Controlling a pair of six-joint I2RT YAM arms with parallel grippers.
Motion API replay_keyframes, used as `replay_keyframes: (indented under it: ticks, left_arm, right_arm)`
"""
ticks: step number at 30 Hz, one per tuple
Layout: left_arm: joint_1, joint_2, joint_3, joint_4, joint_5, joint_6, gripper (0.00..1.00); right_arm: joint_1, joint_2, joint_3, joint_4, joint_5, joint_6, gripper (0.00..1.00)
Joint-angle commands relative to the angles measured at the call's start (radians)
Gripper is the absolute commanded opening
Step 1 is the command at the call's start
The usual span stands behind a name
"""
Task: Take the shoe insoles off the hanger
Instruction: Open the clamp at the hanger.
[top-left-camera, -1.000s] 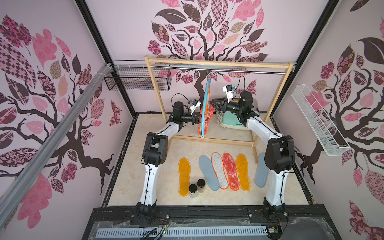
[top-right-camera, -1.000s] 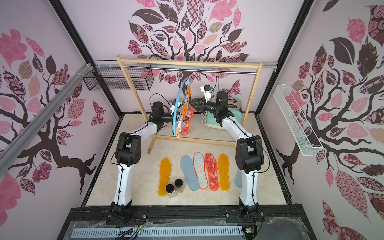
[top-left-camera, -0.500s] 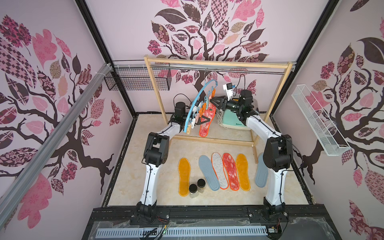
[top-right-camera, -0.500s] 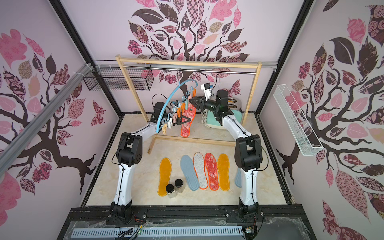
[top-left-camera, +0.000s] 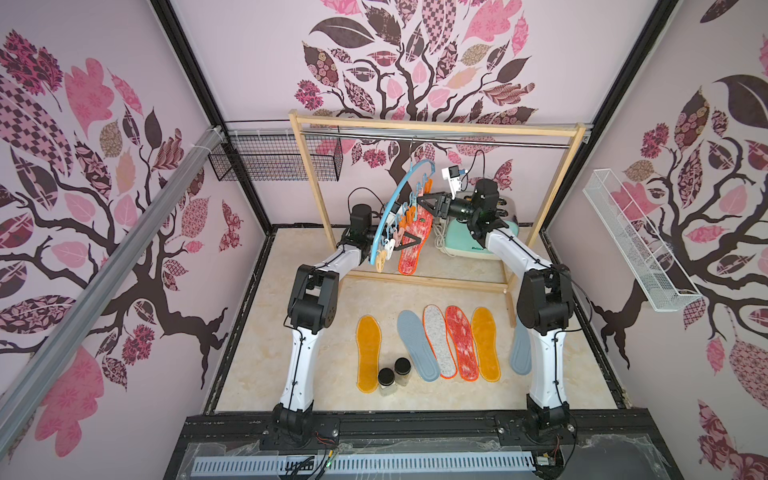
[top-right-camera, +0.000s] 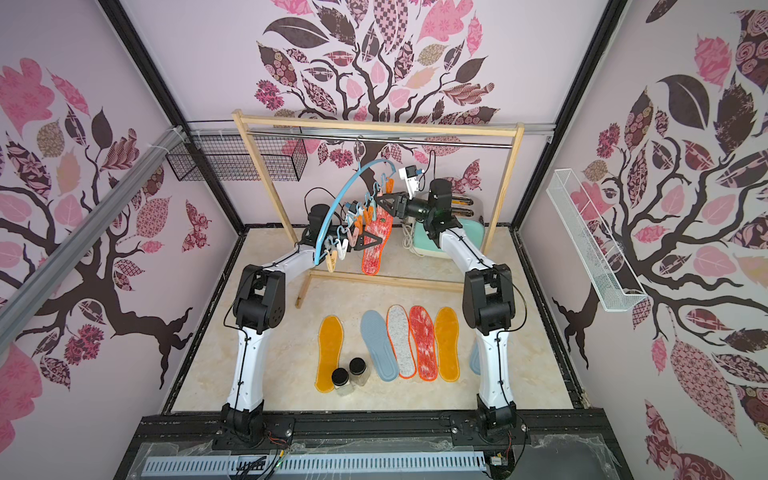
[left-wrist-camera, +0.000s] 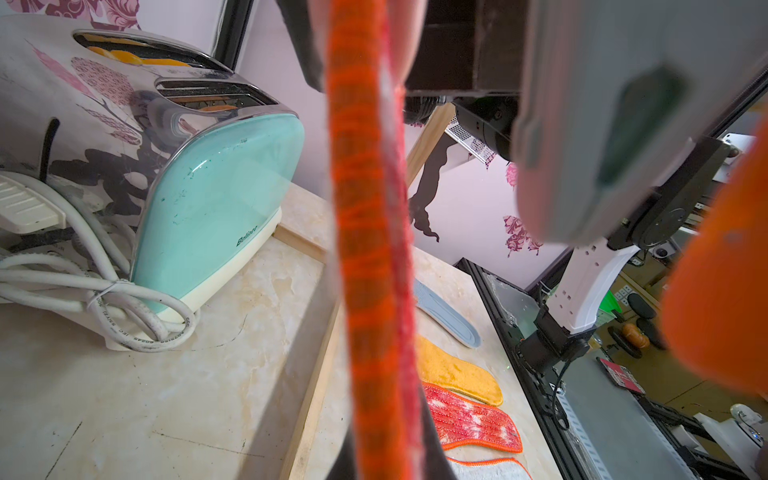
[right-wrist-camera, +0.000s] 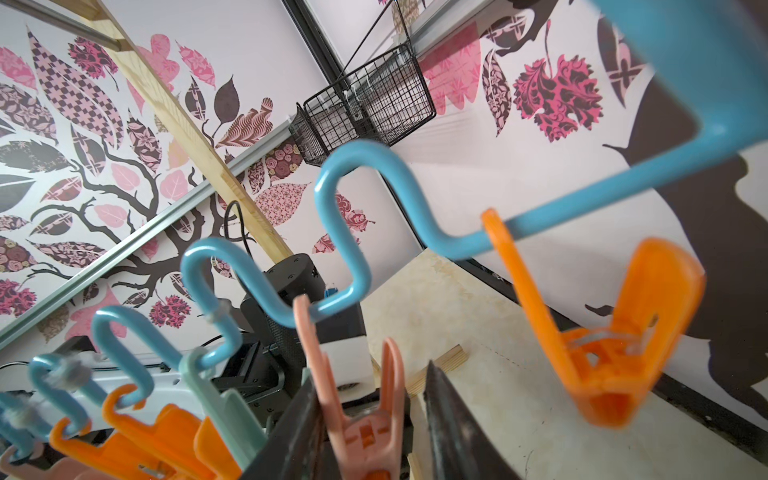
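Observation:
The light blue hanger (top-left-camera: 392, 208) (top-right-camera: 332, 216) hangs tilted by its hook from the metal rail. A red-white mottled insole (top-left-camera: 409, 257) (top-right-camera: 372, 257) dangles from a pink clothespin (right-wrist-camera: 361, 432) on it. My left gripper (top-left-camera: 415, 240) (top-right-camera: 372, 240) is shut on that insole. Its orange edge (left-wrist-camera: 365, 249) runs between the jaws in the left wrist view. My right gripper (top-left-camera: 420, 201) (top-right-camera: 377, 202) (right-wrist-camera: 370, 374) is open astride the pink clothespin's handles, one jaw against it, the other a little apart. Several other insoles lie flat on the floor, among them a yellow one (top-left-camera: 368, 353) and a grey-blue one (top-left-camera: 417, 345).
A tall wooden frame (top-left-camera: 557, 178) with a metal rail carries the hanger. A mint toaster (top-left-camera: 469, 243) with its coiled cord stands behind it. Two dark-lidded jars (top-left-camera: 392, 374) stand by the yellow insole. A black wire basket (top-left-camera: 274, 160) and a white one (top-left-camera: 636, 241) hang on the walls.
The hanger has turned from edge-on to broadside, its lower end swung left and its pins spread out. Both grippers have stayed at the hanging insole and its pin.

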Motion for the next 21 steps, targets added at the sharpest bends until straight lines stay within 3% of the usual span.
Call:
replay_keyframes:
  ticks: [1,11,21]
  left_arm:
    - [-0.006,-0.005,0.01,0.004,0.015,0.002,0.0]
    - [-0.003,-0.005,0.007,0.002,0.012,0.002,0.0]
    - [0.007,-0.046,-0.053,-0.073,-0.034,0.058,0.0]
  right_arm:
    - [0.001,0.028,0.053,0.047,-0.023,0.044,0.36]
    - [0.009,0.028,0.058,0.049,-0.024,0.045,0.14]
    - [0.009,0.025,0.069,0.022,0.011,0.033,0.12]
